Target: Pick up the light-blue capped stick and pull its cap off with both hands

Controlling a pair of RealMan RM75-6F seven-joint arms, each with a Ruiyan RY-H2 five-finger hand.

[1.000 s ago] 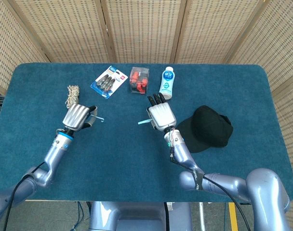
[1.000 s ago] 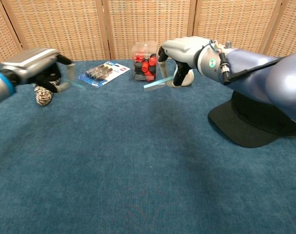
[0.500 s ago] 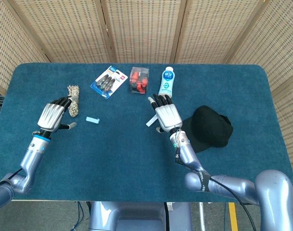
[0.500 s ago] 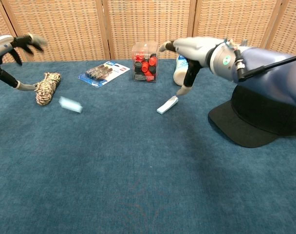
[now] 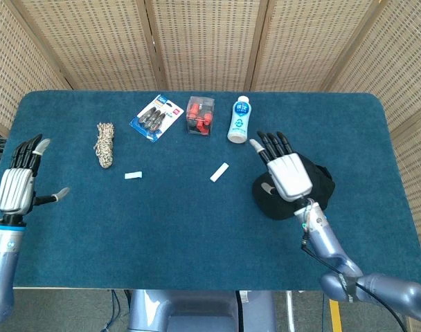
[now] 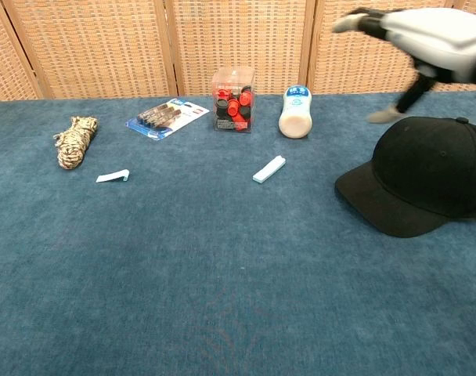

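Black cap (image 5: 304, 181), bottle (image 5: 239, 119), rope bundle (image 5: 104, 144) — blue table (image 5: 196, 228)

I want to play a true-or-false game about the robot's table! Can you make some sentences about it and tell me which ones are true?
1. The light-blue cap and the light-blue stick lie apart on the blue cloth table. True.
2. The right hand holds the stick. False: it hangs open above the black cap hat, holding nothing.
3. The left hand is open at the table's left edge. True.
4. The white bottle stands upright. False: it lies on its side.
5. The coil of rope sits left of the cap. True.
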